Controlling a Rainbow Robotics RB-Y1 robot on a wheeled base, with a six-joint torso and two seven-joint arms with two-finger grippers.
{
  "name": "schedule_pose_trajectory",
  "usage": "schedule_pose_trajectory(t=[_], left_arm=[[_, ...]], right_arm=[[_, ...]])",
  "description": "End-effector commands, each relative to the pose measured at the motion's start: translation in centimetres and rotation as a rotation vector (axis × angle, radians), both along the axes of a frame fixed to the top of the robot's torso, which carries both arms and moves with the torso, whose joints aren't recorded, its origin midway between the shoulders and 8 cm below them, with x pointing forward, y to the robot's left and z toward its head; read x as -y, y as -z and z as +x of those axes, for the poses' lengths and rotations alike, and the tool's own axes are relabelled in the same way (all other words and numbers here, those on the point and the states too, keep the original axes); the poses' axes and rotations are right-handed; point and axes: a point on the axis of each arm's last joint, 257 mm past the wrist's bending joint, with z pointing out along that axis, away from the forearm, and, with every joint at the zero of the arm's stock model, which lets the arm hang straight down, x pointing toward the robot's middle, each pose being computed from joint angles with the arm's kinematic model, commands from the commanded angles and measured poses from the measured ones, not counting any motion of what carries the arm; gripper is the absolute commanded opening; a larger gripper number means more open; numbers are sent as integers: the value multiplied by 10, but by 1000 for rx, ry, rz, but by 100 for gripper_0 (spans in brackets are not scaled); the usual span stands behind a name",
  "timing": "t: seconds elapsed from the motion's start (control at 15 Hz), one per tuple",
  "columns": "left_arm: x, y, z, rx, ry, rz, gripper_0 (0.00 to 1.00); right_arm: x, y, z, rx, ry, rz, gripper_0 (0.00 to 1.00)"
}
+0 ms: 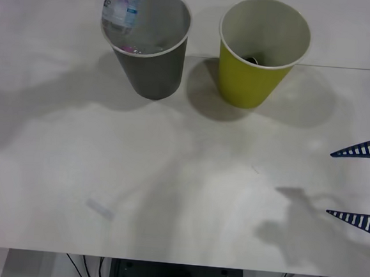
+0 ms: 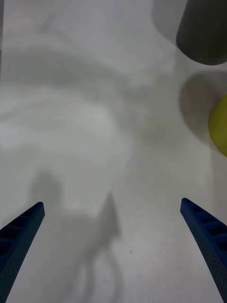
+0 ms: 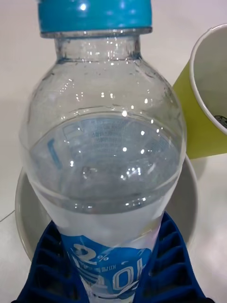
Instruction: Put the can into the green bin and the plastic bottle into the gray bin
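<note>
My left gripper (image 3: 113, 272) is shut on the plastic bottle (image 1: 121, 8), clear with a white-blue label. It holds the bottle at the back left, over the gray bin's (image 1: 154, 59) left rim, with the bottle's lower end at about rim height. In the left wrist view the bottle (image 3: 101, 142) and its light blue cap (image 3: 94, 14) stand close in front of the gray bin's rim (image 3: 190, 201). The green bin (image 1: 257, 73) stands just right of the gray one. A small dark shape (image 1: 252, 59) lies on its floor; I cannot tell if it is the can. My right gripper (image 1: 359, 185) hangs open at the right edge.
A small clear scrap (image 1: 100, 209) lies on the white table (image 1: 187, 196) at the front left. In the right wrist view the gray bin (image 2: 203, 33) and the green bin (image 2: 220, 125) stand well beyond the open fingers (image 2: 21, 232).
</note>
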Motion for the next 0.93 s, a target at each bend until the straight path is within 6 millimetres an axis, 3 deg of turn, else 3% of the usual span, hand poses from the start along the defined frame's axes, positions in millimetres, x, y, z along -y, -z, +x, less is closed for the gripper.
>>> schedule_pose_trajectory(t=[0.07,0.13,0.33,0.53,0.93], left_arm=[[2,0,-1,-3,5,-7,60],[3,0,-2,-4,9,-7,100],[10,-5,-7,-5,32,-25,100],[2,-3,-22,-25,66,17,100],[-45,13,-68,6,173,38,100]], right_arm=[[0,0,0,0,0,0,100],[0,0,0,0,0,0,100],[0,0,0,0,0,0,100],[0,0,0,0,0,0,100],[0,0,0,0,0,0,100]])
